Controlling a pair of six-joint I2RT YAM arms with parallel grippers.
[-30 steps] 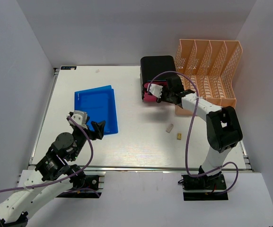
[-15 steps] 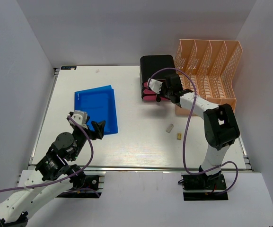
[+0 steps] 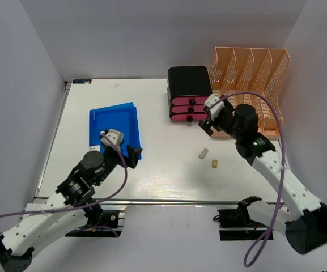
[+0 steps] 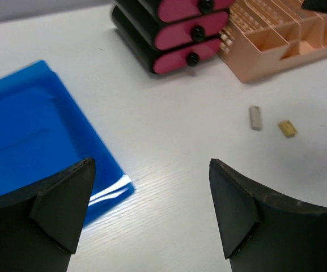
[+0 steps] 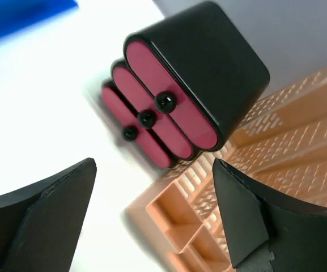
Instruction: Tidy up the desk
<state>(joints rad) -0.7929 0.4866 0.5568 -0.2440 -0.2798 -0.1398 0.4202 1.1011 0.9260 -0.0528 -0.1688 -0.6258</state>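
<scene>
The right gripper is spread wide and holds nothing, just in front of the black drawer box. The left gripper is spread and empty too, far left of the box, over the near corner of the blue folders.

The box's three pink drawers look shut. I think more is left to do. The folders lie flat on the desk, and a grey block and a yellow block sit loose in front of the box.

The right arm stretches toward the box. The left arm bends low.
</scene>
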